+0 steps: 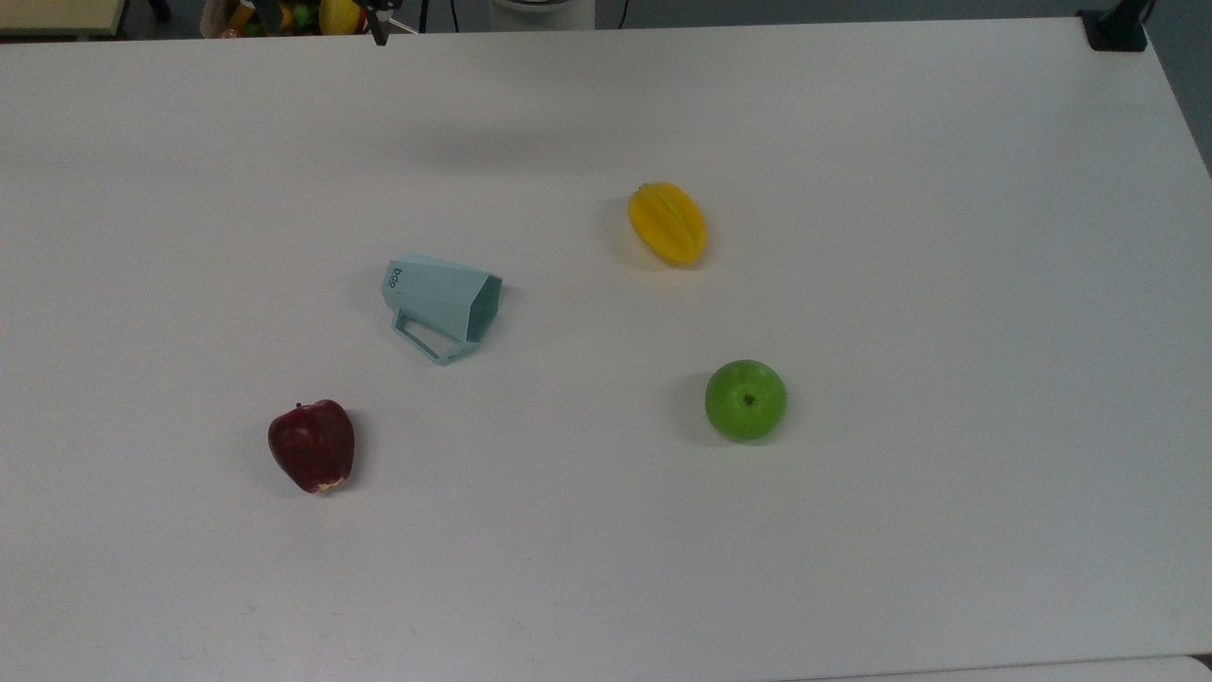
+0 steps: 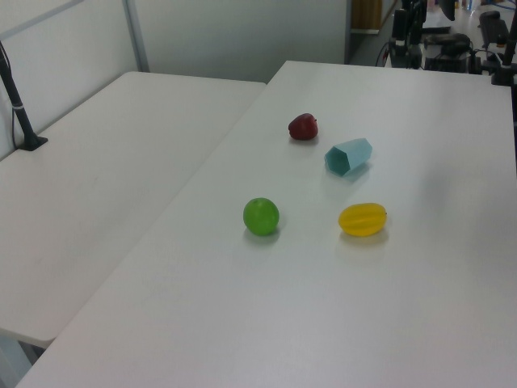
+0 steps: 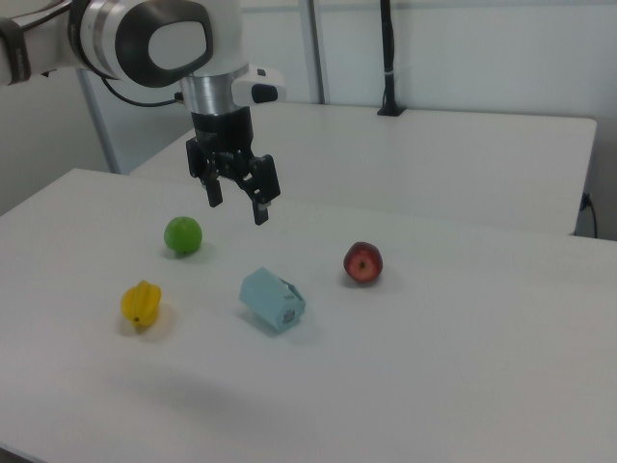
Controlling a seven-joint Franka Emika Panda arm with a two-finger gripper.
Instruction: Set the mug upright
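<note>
The pale blue-green faceted mug [image 1: 440,298] lies on its side on the white table [image 1: 852,530]. Its open mouth points to the top view's right, and its angular handle lies flat toward the near edge. Dark lettering shows near its base. It also appears as the mug [image 2: 349,155] in the left view and the mug [image 3: 273,301] in the right view. In the right view my gripper [image 3: 237,203] hangs in the air higher up and nearer the camera than the mug, well clear of it. Its black fingers [image 3: 260,204] are open with nothing between them.
A red apple [image 1: 312,445] lies in front of the mug toward the top view's left. A green apple [image 1: 745,400] and a yellow starfruit [image 1: 668,224] lie to the top view's right. A second white table [image 2: 97,186] adjoins, with a black post [image 2: 20,105] on it.
</note>
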